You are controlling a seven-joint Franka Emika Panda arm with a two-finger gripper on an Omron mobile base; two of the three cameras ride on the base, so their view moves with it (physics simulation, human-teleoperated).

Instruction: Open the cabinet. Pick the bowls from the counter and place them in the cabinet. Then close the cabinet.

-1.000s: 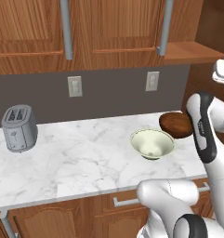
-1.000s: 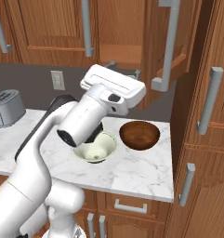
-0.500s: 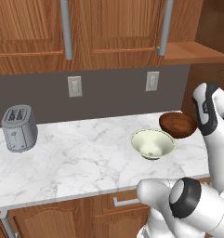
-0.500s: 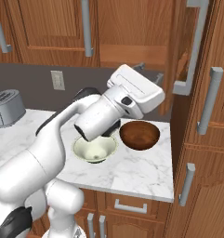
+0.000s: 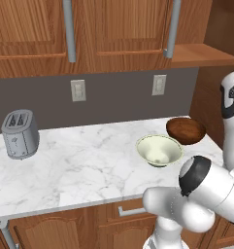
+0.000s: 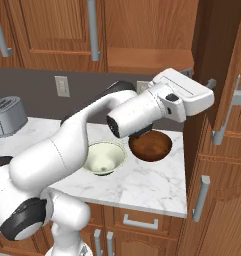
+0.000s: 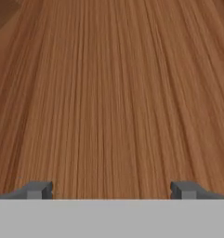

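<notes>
the gripper (image 7: 111, 189) faces reddish-brown wood grain at close range in the hand view, and which panel of the cabinet (image 6: 142, 35) that is cannot be told; the fingers (image 7: 36, 189) stand wide apart at the bottom corners with nothing between them, and contact with the wood is unclear; in the right base view the hand's white body hides the fingertips beside the swung-out right door (image 6: 217, 75); on the counter (image 5: 89, 165) the cream bowl (image 5: 158, 151) sits just beside the dark brown bowl (image 5: 185, 131), whose far rim the arm covers in the right base view; a grey toaster (image 5: 20, 133) stands far left; no writing is readable.
</notes>
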